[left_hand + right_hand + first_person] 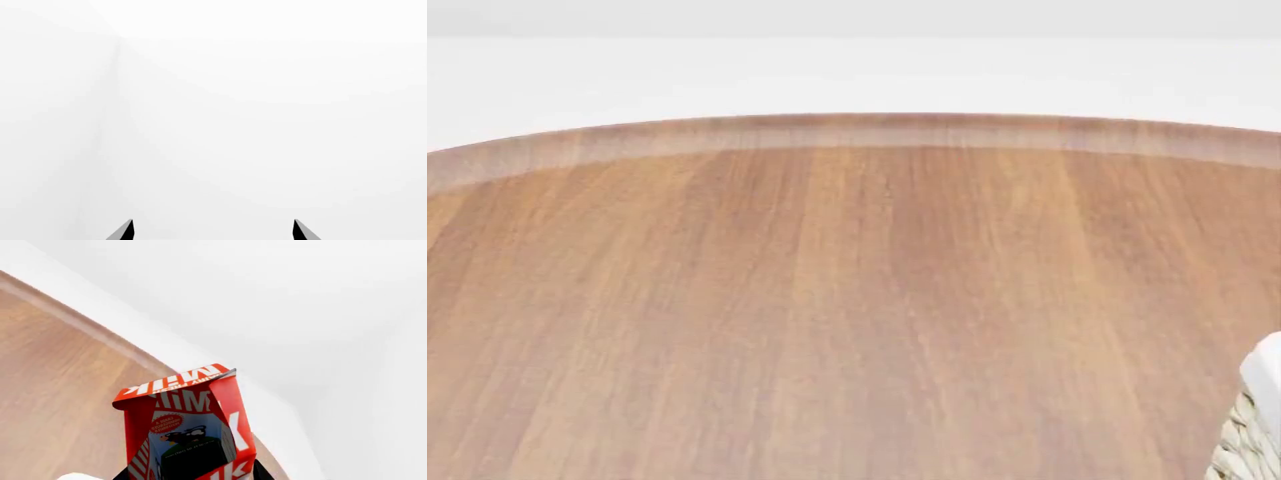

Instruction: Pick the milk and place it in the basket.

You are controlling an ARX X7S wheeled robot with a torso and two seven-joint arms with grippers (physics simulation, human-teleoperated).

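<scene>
The right gripper [190, 475] clamps the red-topped gable milk carton [187, 432] above the brown wooden worktop [827, 300]. The left gripper [213, 231] is spread wide. The cream wicker basket [1252, 440] sits at four o'clock.

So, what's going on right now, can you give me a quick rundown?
Left gripper open, empty. Right gripper looks shut on the milk, carton lifted off the table. Basket just at head view's right edge. Nothing visibly in the way.

Round wooden table [827, 320]; basket [1257, 425] at right edge.
</scene>
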